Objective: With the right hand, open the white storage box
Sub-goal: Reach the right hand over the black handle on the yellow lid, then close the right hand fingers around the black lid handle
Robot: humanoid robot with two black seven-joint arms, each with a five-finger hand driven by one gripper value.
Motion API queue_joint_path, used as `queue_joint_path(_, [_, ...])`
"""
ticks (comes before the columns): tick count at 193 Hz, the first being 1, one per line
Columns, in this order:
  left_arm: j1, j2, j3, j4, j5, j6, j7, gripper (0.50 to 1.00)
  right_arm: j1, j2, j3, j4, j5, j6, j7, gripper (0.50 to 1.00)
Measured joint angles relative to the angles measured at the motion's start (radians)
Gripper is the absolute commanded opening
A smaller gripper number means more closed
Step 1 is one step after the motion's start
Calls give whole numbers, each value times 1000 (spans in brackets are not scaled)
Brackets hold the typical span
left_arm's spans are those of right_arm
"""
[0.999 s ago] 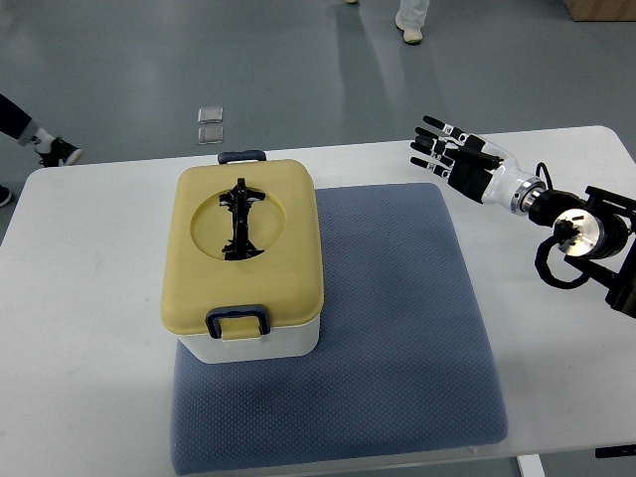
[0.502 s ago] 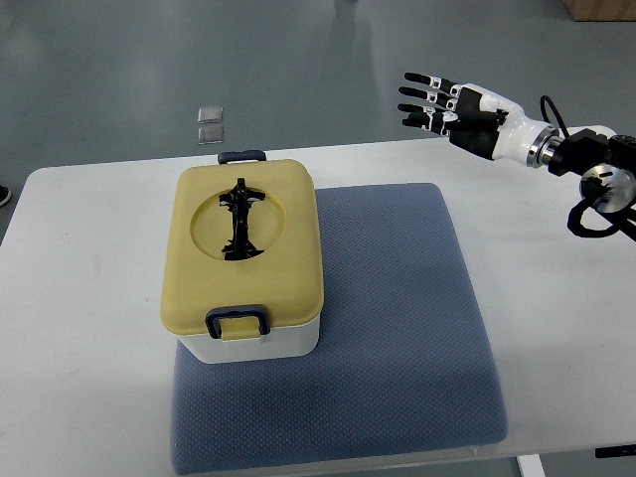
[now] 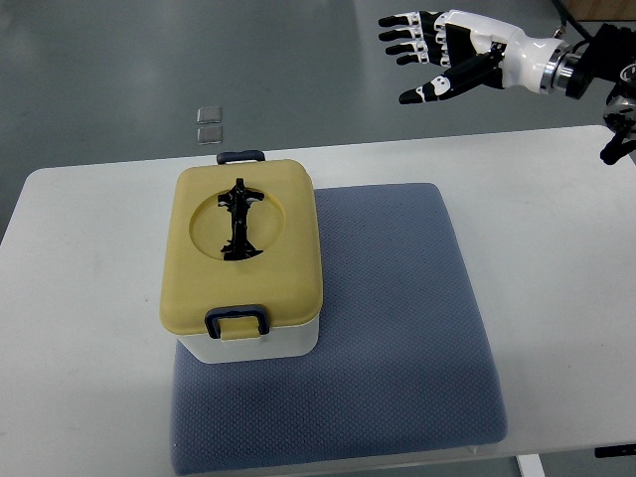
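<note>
The white storage box (image 3: 260, 342) stands on the left part of a blue-grey mat (image 3: 397, 328). Its yellow lid (image 3: 241, 248) is down, with a black folding handle (image 3: 238, 220) lying flat in a round recess. A dark blue latch (image 3: 237, 321) sits at the lid's near edge and another (image 3: 241, 156) at the far edge. My right hand (image 3: 429, 58) is raised high at the upper right, well away from the box, fingers spread and holding nothing. The left arm does not show.
The white table (image 3: 79, 328) runs across the view, and its far edge borders grey floor. Two small clear squares (image 3: 210, 124) lie on the floor behind the box. My right forearm (image 3: 556, 70) enters from the upper right corner.
My right hand has risen from just above the table's right side up and toward the far side, and now hovers beyond the table edge. The box has not moved.
</note>
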Motion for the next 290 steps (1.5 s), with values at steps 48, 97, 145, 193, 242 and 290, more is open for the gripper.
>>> queue_joint_path(48, [0,0,0,0,0,0,0,1000,160,14,0,146,-412,6,83,930])
queue_joint_path(97, [0,0,0,0,0,0,0,1000,289,110,-18,219,-667,50,127,930])
queue_joint_path(145, [-1,0,0,0,0,0,0,1000,305,227,-85,232,-814,39,124,928])
queue_joint_path(193, [0,0,0,0,0,0,0,1000,297,271,-176,218,-879,-63,120,928])
queue_joint_path(242, [0,0,0,0,0,0,0,1000,284,300,-210,216,-919,-134,117,928])
queue_joint_path(290, [0,0,0,0,0,0,0,1000,268,317,-221,204,-936,-149,116,924])
